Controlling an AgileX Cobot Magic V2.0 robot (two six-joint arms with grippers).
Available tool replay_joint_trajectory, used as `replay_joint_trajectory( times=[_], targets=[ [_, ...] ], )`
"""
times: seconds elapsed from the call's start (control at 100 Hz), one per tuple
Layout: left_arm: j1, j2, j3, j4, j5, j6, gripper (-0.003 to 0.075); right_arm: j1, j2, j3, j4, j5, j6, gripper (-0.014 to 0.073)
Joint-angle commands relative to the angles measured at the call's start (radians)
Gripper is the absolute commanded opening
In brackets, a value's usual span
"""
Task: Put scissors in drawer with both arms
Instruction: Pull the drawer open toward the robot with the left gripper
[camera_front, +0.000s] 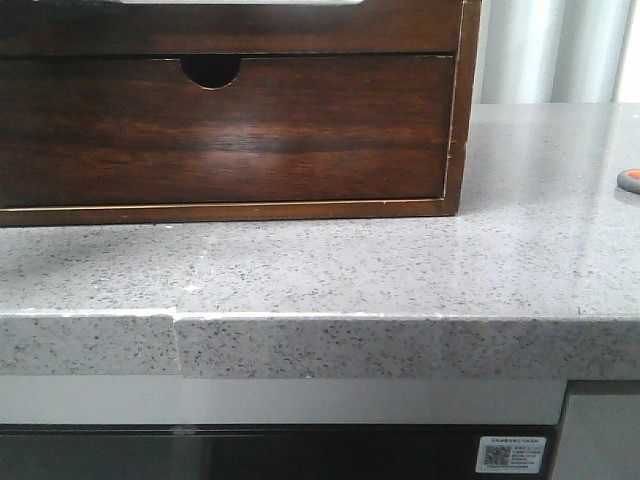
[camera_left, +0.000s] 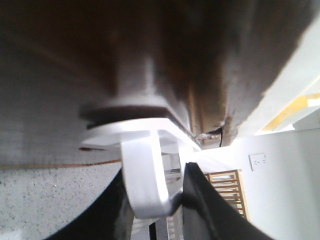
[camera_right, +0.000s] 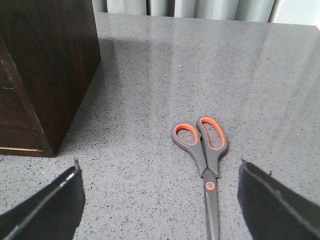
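The scissors (camera_right: 204, 160) lie flat and closed on the grey speckled counter (camera_right: 150, 90). In the right wrist view their long axis runs 12 to 6 o'clock, orange-lined handles at 12, blades at 6. The right gripper (camera_right: 160, 200) hovers wide open and empty, its fingers either side of the blades. The dark wooden cabinet (camera_right: 45, 70) stands at 10 o'clock, well apart. The left gripper (camera_left: 155, 200) shows dark fingers around a white loop; its grip I cannot tell.
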Motion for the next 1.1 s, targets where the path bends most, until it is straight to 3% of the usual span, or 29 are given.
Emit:
replay_joint_trajectory(
  times=[0.0, 0.44, 0.57, 0.69, 1.09],
  targets=[
    [-0.003, -0.029, -0.009, -0.029, 0.103, 0.094, -0.002, -0.004, 0.011, -0.033, -0.018, -0.061, -0.001, 0.0567],
    [-0.003, -0.214, 0.235, -0.034, 0.118, 0.136, -0.002, -0.004, 0.011, -0.033, -0.02, -0.057, -0.001, 0.0567],
    [-0.001, -0.272, 0.229, -0.034, 0.093, 0.137, -0.002, -0.004, 0.011, -0.033, -0.022, -0.057, -0.001, 0.0567],
    [-0.001, -0.287, 0.229, -0.025, 0.176, 0.137, -0.002, -0.004, 0.011, -0.033, -0.037, -0.055, -0.001, 0.0567],
    [-0.001, -0.434, 0.229, 0.15, 0.181, 0.062, -0.002, -0.004, 0.011, -0.033, -0.042, -0.053, -0.001, 0.0567]
  ],
)
